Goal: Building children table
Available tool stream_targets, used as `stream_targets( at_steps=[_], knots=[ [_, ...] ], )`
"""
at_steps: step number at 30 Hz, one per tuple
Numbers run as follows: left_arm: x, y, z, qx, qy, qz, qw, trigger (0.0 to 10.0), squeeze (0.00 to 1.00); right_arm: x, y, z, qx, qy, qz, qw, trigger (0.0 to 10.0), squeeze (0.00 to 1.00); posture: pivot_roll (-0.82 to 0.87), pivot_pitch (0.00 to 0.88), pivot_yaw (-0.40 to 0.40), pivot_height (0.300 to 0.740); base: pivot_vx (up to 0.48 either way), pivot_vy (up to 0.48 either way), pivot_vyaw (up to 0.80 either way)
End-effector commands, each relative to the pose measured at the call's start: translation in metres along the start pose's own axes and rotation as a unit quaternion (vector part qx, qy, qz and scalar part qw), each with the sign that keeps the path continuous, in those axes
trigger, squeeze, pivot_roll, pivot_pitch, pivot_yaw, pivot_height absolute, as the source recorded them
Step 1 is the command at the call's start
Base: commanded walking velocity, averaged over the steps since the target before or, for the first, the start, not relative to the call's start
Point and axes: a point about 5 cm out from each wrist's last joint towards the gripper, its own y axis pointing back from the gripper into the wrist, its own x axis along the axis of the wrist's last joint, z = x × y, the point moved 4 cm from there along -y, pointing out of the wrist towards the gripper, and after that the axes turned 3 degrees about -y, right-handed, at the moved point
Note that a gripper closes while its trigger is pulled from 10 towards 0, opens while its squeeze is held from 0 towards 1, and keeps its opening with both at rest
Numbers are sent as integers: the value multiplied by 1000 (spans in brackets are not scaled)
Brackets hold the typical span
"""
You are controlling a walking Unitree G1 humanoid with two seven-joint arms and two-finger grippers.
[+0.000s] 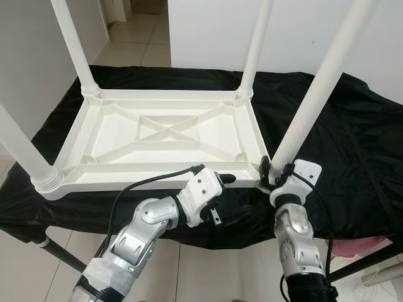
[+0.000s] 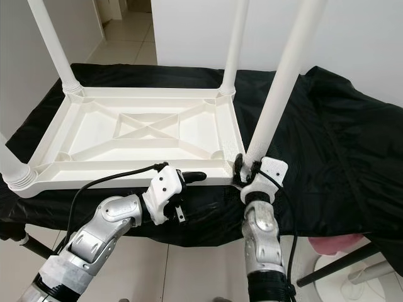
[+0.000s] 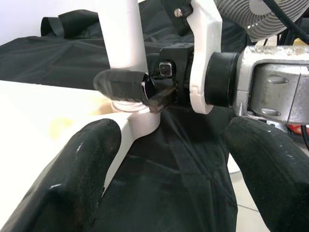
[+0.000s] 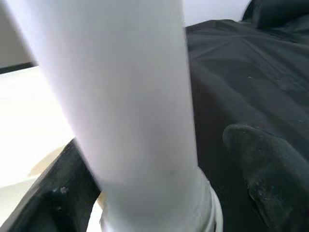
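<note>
- Left eye view: white tabletop (image 1: 164, 135) lies upside down on a worktop (image 1: 352, 145) draped in black cloth, ribbed underside up with an X brace at centre.
- Four white legs stand in its corner sockets: far-left leg (image 1: 74, 47), far-right leg (image 1: 255, 50), near-left leg (image 1: 22, 148), near-right leg (image 1: 318, 88). All run out past the frame top or side.
- Near-right leg leans outward, away from the tabletop; the two far legs look closer to upright.
- Tabletop's near edge sits just inside the worktop's near edge; little cloth shows in front of it. Wide bare cloth lies to the right of the tabletop, narrower strips on the left and far sides.
- Right gripper (image 1: 272, 173) is at the near-right corner, jaws open around the base of the near-right leg, just above its socket. Right wrist view: one black finger (image 4: 270, 164) on each side of the leg, the right one well clear of it.
- Left gripper (image 1: 225, 178) hovers at the tabletop's near rim, just left of the right gripper. Jaws spread apart, grasping nothing; left wrist view has one finger (image 3: 72, 179) against the white rim, the other out over black cloth.
- Tiled floor (image 1: 145, 38) runs beyond the worktop to a doorway; a white wall stands behind on the right.
- Floor is also visible under the worktop's near edge, around both arms.
</note>
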Motion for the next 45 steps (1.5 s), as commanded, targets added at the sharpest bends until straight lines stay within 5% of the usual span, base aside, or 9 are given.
stream_targets(
  at_steps=[1, 18, 19, 20, 21, 35, 36, 37, 45],
  knots=[
    [-3, 0, 2, -3, 3, -6, 1000, 10000, 0, 1, 6, 2, 57, 10, 2, 998, 10000, 0, -85, 0, -11, 740, 0, 0, 0],
    [0, -3, -5, -7, -8, -4, 1000, 10000, 0, 22, -21, -1, 271, 106, -11, 957, 10000, 0, -89, 0, 6, 740, 0, 0, 0],
    [0, -4, -5, -7, -9, -3, 1000, 10000, 0, 22, -25, -4, 283, 113, -15, 952, 3216, 0, -88, 0, 5, 740, 0, 0, 0],
    [0, -4, -5, -7, -9, -3, 1000, 10000, 0, 22, -25, -4, 283, 113, -15, 952, 3216, 0, -88, 0, 5, 740, 0, 0, 0],
    [1, -4, -5, -6, -9, -3, 1000, 10000, 0, 19, -28, -7, 292, 116, -23, 949, 0, 0, -82, 0, 0, 740, 0, 0, 0],
    [0, -2, -7, 4, -10, -4, 1000, 10000, 0, -3, -25, -3, 314, 119, -68, 940, 0, 0, -67, 0, -7, 740, 0, 0, 0],
    [0, -2, -7, 3, -9, -4, 1000, 10000, 0, -3, -26, 0, 302, 114, -66, 944, 6078, 0, -69, 0, -6, 740, 0, 0, 0],
    [0, -2, -6, 3, -9, -4, 1000, 10000, 0, -2, -25, 1, 293, 108, -65, 948, 10000, 0, -72, 0, -4, 740, 0, 0, 0],
    [-1, -3, -4, -2, -6, -4, 1000, 10000, 0, 1, -27, 9, 221, 101, -60, 968, 10000, 0, -82, 0, -4, 740, 0, 0, 0]
  ],
)
